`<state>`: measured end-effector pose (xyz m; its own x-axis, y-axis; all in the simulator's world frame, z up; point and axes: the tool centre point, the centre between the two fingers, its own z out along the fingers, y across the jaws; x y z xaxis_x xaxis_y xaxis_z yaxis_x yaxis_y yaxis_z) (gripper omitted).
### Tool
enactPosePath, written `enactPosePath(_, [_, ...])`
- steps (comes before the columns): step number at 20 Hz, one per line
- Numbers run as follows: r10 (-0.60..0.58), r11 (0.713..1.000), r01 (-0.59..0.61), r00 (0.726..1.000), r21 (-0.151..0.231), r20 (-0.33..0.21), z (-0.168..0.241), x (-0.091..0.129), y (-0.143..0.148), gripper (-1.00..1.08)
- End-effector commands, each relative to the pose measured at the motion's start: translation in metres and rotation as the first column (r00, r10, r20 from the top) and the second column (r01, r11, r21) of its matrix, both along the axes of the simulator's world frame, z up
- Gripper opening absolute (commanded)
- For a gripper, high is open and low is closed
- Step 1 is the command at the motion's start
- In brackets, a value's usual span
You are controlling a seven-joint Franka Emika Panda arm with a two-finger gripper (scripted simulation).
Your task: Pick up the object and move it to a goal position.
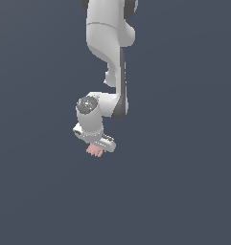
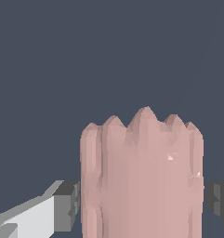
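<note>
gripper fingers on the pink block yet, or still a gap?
Touching. In the wrist view the grey fingers butt against both sides of the pink block, no gap. The exterior view shows it under the gripper.

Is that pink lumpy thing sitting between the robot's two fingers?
Yes. In the wrist view the pink block fills the gap of the gripper, with a grey finger against each side.

White Panda arm hangs down from the top of the exterior view, elbow bent, wrist tilted. The white gripper (image 1: 96,145) points downward, its grey fingers (image 2: 67,204) clamped on the pale pink lumpy block (image 2: 141,176).
</note>
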<state>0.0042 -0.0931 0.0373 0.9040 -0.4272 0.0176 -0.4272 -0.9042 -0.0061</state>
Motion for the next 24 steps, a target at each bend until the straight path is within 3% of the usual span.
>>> enactPosePath(1, [0.0, 1.0, 0.0, 1.0, 0.0, 0.001, 0.012, 0.003, -0.003, -1.0])
enactPosePath(8, [-0.001, 1.0, 0.001, 1.0, 0.0, -0.002, 0.063, 0.013, -0.017, -1.0])
enactPosePath(24, [-0.003, 1.0, 0.003, 1.0, 0.0, -0.011, 0.223, 0.048, -0.059, -1.0])
